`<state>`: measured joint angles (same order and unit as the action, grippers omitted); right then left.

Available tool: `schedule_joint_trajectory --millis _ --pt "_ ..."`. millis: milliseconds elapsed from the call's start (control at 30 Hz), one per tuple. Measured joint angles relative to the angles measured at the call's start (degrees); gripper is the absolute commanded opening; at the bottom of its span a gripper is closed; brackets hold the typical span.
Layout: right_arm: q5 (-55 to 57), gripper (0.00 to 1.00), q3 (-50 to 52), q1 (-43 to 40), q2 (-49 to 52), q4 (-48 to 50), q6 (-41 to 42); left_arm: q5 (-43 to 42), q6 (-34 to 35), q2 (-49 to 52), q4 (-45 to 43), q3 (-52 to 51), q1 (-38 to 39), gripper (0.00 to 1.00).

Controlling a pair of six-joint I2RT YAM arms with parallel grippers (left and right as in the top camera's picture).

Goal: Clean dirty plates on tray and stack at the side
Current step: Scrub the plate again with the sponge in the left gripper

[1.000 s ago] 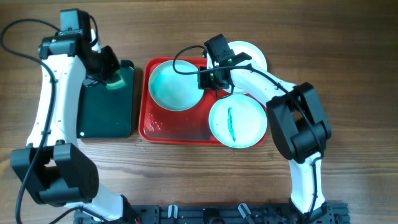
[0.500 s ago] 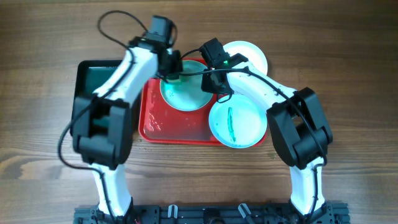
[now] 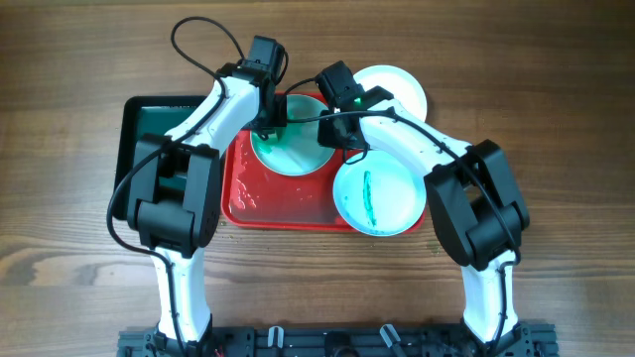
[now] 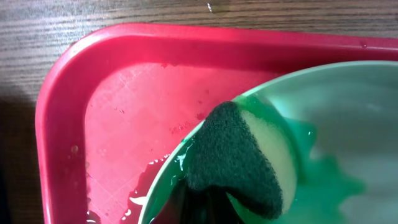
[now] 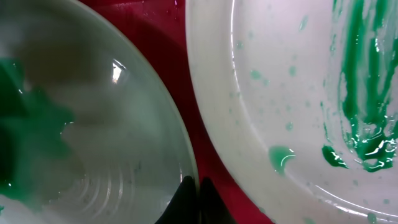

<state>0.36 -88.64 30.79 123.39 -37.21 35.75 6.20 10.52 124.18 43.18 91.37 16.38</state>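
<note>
A plate (image 3: 293, 151) smeared with green lies at the back of the red tray (image 3: 248, 198). My left gripper (image 3: 266, 111) is shut on a green and yellow sponge (image 4: 245, 155) and presses it on that plate (image 4: 348, 124) near its left rim. My right gripper (image 3: 342, 134) is shut on the same plate's right rim (image 5: 186, 168). A second plate (image 3: 379, 193) with a green streak lies at the tray's front right (image 5: 298, 93). A third plate (image 3: 397, 87) lies over the tray's back right corner, partly hidden by my right arm.
A dark green tray (image 3: 134, 124) lies left of the red tray, partly under my left arm. The red tray's floor (image 4: 143, 106) is wet with droplets. Bare wood table (image 3: 556, 149) surrounds both trays.
My left arm has swung from the dark green tray over to the red tray and set the sponge on the back plate. The right gripper has stayed on the plate's rim.
</note>
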Motion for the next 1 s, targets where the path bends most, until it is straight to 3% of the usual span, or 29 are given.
schedule_joint_trajectory --millis 133,300,467,600,800,1000 --pt "-0.1 0.04 0.1 -0.1 0.0 -0.1 -0.3 -6.8 -6.9 0.0 6.8 0.8 -0.7 0.04" --pt "-0.1 0.04 0.1 -0.1 0.0 -0.1 -1.2 -25.4 -19.0 0.7 18.7 0.7 -1.7 0.04" --pt "-0.3 0.04 0.2 -0.9 0.0 0.0 -1.3 -29.5 -21.7 0.9 13.7 0.0 -1.7 0.04" --pt "-0.3 0.04 0.2 -1.1 0.0 0.0 -1.3 -20.7 -12.7 0.6 8.8 -0.1 -0.5 0.04" --pt "-0.9 0.04 0.2 -1.1 0.0 0.0 -1.3 -0.2 -1.0 0.0 1.6 0.2 0.4 0.04" --pt "-3.0 0.04 0.1 -0.4 0.0 1.7 -1.3 6.8 3.4 0.7 -7.1 -0.3 0.6 0.04"
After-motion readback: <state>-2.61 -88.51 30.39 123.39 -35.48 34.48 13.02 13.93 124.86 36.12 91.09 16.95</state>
